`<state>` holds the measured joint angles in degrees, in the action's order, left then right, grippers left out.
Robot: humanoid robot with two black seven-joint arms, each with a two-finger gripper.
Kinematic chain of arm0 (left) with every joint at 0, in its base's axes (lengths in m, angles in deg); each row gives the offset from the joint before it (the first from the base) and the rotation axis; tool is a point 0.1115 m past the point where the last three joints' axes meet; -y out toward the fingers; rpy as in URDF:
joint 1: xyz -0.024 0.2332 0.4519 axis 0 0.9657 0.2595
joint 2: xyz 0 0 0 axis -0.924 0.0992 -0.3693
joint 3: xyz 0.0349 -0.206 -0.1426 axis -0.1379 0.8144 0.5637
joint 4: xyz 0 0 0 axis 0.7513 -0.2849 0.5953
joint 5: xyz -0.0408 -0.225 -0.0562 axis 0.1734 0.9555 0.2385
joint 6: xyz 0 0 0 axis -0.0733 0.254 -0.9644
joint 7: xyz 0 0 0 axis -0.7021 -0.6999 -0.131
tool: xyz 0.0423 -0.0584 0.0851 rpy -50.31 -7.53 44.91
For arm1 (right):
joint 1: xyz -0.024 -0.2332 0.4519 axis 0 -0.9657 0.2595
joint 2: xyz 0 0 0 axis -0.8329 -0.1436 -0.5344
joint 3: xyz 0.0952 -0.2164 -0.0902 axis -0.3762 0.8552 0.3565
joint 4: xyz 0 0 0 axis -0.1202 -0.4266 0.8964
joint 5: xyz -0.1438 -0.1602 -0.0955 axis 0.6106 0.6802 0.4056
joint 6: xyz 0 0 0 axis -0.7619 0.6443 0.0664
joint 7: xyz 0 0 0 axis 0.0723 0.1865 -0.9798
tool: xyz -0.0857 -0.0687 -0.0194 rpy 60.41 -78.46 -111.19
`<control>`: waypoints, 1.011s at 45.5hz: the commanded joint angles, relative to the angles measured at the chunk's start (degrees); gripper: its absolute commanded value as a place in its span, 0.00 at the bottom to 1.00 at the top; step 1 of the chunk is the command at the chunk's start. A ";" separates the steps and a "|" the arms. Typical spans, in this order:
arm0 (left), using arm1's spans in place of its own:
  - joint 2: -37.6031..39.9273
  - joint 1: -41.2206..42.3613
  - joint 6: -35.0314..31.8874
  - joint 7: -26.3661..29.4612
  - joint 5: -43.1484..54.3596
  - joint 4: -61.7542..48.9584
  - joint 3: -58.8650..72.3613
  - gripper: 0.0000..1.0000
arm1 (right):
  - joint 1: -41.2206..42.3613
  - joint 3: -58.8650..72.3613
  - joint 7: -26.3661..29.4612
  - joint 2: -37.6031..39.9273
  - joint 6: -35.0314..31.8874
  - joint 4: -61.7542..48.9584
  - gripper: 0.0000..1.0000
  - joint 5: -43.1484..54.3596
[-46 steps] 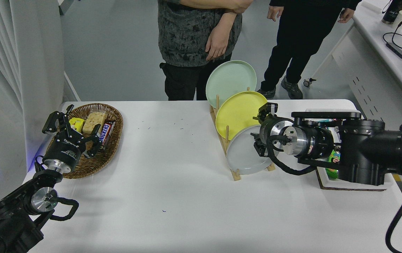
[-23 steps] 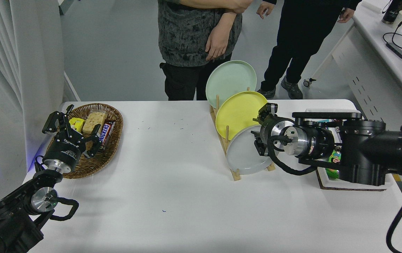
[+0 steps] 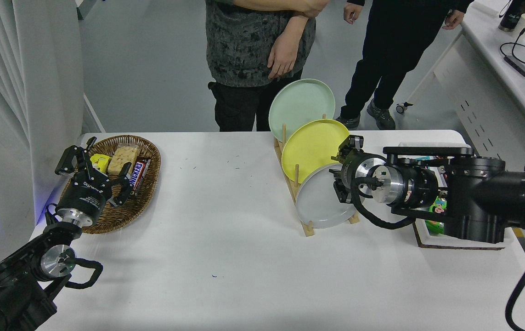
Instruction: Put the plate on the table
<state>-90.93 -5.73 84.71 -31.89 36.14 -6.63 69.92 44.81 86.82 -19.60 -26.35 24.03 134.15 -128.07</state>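
Note:
The light-grey plate stands tilted in the front slot of a wooden rack, on the white table. Behind it stand a yellow plate and a mint-green plate. My right gripper reaches in from the right, at the grey plate's right rim. Its jaws are partly closed, one finger behind the rim and one in front of it. My left gripper is parked open at the lower left, over a wicker basket.
The wicker basket of snacks sits at the table's left. A white box of packets lies under my right arm. Two people stand at the far side. A white desk with cables and cups is at the right.
My right gripper has closed further at the grey plate's rim. The plate stays in the rack. The left arm has not moved.

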 commanded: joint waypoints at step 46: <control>0.00 0.00 0.00 0.00 0.00 0.00 0.00 0.98 | 1.22 0.04 0.09 2.39 0.06 0.52 0.05 -0.17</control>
<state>-90.93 -5.73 84.71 -31.88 36.14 -6.63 69.92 45.30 86.85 -19.52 -24.84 24.08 134.50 -128.20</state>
